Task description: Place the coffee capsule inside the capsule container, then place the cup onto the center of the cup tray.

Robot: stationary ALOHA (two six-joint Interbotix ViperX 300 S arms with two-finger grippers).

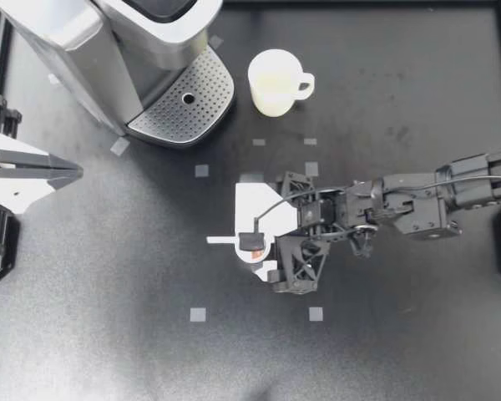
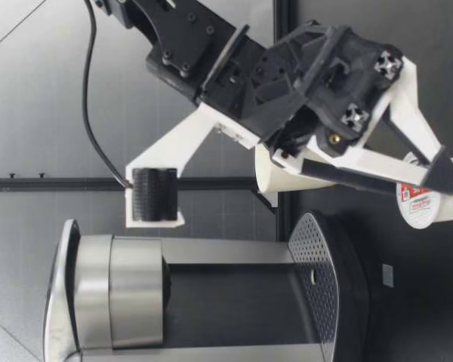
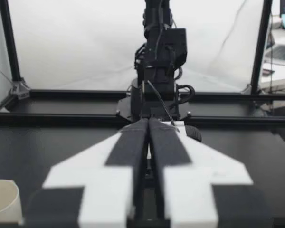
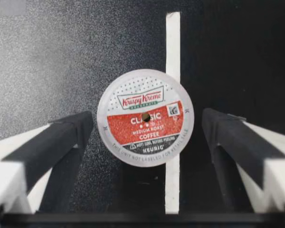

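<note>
step: grasping the coffee capsule (image 4: 146, 117), i judge.
capsule: upright on the tabletop (image 1: 108, 334), foil lid up, partly over a white tape strip (image 4: 172, 42), between the right jaws.
right jaws: open wide, one on each side, neither touching.
left jaws: closed on nothing, well apart.
how: centre on the capsule, sink below its rim, close gently so the thin wall is not crushed, lift straight.
cup (image 1: 275, 81): beside the cup tray (image 1: 184, 104).

From above, my right end effector (image 1: 249, 232) largely hides the coffee capsule (image 1: 250, 245).
</note>
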